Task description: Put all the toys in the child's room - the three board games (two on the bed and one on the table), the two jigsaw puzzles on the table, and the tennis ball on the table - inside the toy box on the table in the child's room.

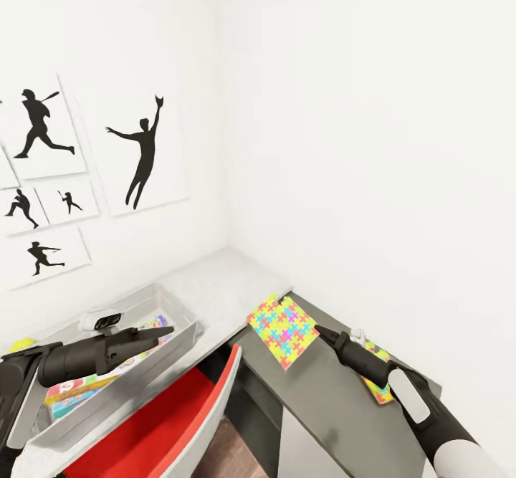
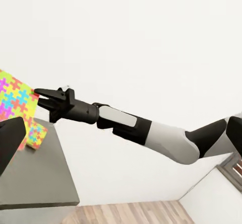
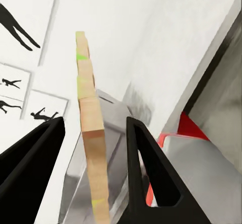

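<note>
Between the spread fingers of the right gripper (image 1: pixel 317 329) stands the thin tan edge of a jigsaw puzzle (image 1: pixel 284 330), a bright square of yellow, blue, pink and green pieces above the dark table (image 1: pixel 322 399). Whether it is pinched, I cannot tell.

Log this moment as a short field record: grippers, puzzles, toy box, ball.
right gripper: jaws open, straddling the edge of one jigsaw puzzle
second jigsaw puzzle: on the table, dark corner, under right arm
left gripper: jaws open, empty, over toy box
toy box contents: board games
tennis ball: outside the box
</note>
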`<state>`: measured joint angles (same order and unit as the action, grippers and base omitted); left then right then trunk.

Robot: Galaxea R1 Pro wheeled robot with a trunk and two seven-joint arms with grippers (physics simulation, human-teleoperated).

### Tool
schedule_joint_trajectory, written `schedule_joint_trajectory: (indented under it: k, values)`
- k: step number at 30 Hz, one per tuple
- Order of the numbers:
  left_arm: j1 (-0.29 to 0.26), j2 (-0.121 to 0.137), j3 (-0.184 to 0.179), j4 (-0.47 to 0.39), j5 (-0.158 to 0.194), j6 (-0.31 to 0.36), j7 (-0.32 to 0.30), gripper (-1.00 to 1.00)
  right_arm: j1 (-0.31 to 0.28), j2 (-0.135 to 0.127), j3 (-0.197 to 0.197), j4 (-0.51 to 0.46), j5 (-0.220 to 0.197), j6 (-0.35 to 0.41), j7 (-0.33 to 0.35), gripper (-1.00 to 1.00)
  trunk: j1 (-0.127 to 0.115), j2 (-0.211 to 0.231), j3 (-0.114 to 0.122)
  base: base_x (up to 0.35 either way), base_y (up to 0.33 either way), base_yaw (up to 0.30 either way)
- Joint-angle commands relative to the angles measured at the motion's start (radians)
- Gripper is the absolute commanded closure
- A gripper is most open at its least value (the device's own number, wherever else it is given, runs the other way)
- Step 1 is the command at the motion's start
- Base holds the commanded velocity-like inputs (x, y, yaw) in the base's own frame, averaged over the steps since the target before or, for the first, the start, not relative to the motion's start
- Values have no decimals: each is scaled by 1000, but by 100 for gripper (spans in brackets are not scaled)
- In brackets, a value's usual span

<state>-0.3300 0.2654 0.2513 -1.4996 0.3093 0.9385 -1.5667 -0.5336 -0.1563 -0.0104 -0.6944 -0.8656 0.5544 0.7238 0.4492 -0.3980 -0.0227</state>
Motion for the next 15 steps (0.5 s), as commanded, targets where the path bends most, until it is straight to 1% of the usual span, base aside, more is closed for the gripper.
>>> schedule_joint_trajectory:
  k: [1, 3, 4, 7, 10, 15]
  values:
    - [-1, 1, 1, 0, -1, 11, -4, -100, 1, -16, 0, -28, -4, 22, 13, 100, 1, -2, -2, 84, 0, 278]
    - [-1, 1, 6, 0, -1, 11, -4, -100, 9, -40, -1, -86, -5, 82, 34, 100, 1, -2, -2, 84, 0, 276]
    - [-1, 1, 7, 0, -1, 11, -4, -100, 12, -43, -1, -100, -5, 99, 38, 100, 1, -2, -2, 84, 0, 270]
    - [-1, 1, 11, 0, -1, 10, -4, -100, 37, -56, -11, -189, -4, 177, 50, 100, 1, -2, -2, 84, 0, 258]
    - [-1, 0, 11, 0, -1, 10, -4, -100, 56, -60, -31, -244, -4, 203, 53, 100, 1, -2, -2, 84, 0, 247]
    - [-1, 1, 12, 0, -1, 11, -4, -100, 64, -61, -39, -263, -4, 212, 54, 100, 1, -2, -2, 84, 0, 223]
